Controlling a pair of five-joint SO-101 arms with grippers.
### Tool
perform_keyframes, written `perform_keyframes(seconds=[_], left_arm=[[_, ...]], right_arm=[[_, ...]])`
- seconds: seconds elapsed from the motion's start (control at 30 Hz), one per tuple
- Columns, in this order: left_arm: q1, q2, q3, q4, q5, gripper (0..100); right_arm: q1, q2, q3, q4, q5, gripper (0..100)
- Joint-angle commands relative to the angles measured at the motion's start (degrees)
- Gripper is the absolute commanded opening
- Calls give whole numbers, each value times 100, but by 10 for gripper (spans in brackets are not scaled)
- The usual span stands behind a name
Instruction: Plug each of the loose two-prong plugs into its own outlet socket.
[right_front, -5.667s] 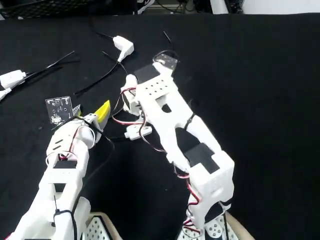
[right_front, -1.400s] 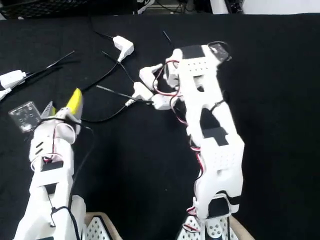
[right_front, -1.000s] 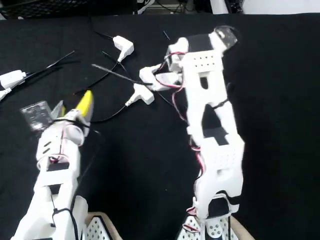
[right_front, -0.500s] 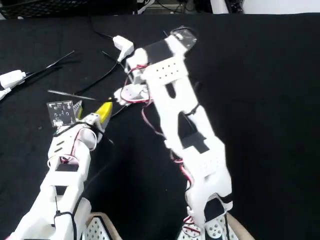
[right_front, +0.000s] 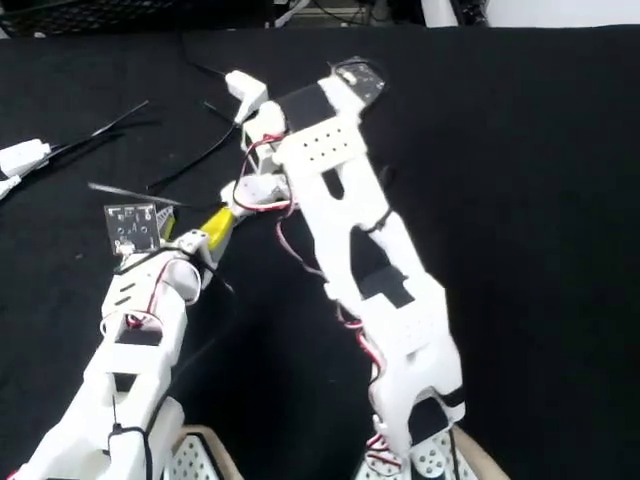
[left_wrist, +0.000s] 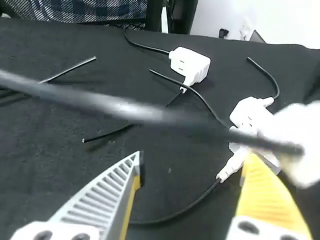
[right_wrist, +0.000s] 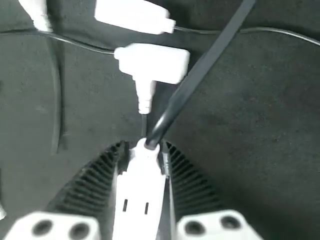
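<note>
1. While the left arm (right_front: 140, 330) sits nearest the base, the left jaws stand wide apart above the table (right_front: 520, 200). They hold nothing. A black cable (left_wrist: 125, 110) crosses in the air in front of their gap.
2. Just beyond them, the right jaws are clamped on a white connector (right_wrist: 140, 195). It lies lengthwise between them, with that cable leaving its forward end and rising away. I cannot tell whether this piece is a plug or a socket.
3. A little farther on the table lies a white block (right_wrist: 152, 62), its cable stub aimed back at the held connector, near but apart.
4. Farther again sits an outlet socket (left_wrist: 189, 62) with two slots showing on its face, and a white plug is already plugged into it.
5. At the far left edge of the table, two more white pieces (right_front: 25, 157) lie well apart from both arms.
6. Risks, as I judge them:
   - The raised cable could catch on the left jaws if either arm swings, dragging the connector askew in its grip.
   - Every block on the table lies loose, so a push to mate parts would likely slide one away unless the left jaws pin it first.
   - Both arms work close together, so they could knock each other.
</note>
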Motion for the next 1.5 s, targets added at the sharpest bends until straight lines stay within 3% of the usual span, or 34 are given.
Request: perform_keyframes(seconds=[0.0, 0.17, 0.27, 0.6, 0.73, 1.07, 1.33, 1.47], left_arm=[[75, -527, 163, -149, -9, 318], [13, -1301, 523, -149, -9, 318], [40, -1582, 690, -149, 0, 318], [22, -1626, 734, -141, 299, 318], [-31, -1626, 734, -141, 299, 318], [-338, -1626, 725, -141, 352, 318], [-321, -1626, 734, -132, 352, 318], [-321, -1626, 734, -132, 343, 318]], right_arm=[[-114, 13, 101, -18, -9, 12], [-176, 233, 101, -9, 79, 12], [-193, 295, -13, 9, 580, 11], [-255, -31, -198, -149, 914, 11], [273, -22, -523, -202, 1002, 11], [1178, 4, -1578, -273, 2066, 11], [1916, 919, -1516, -1653, 3042, 11], [2180, 1402, -1516, -2470, 4009, 11]])
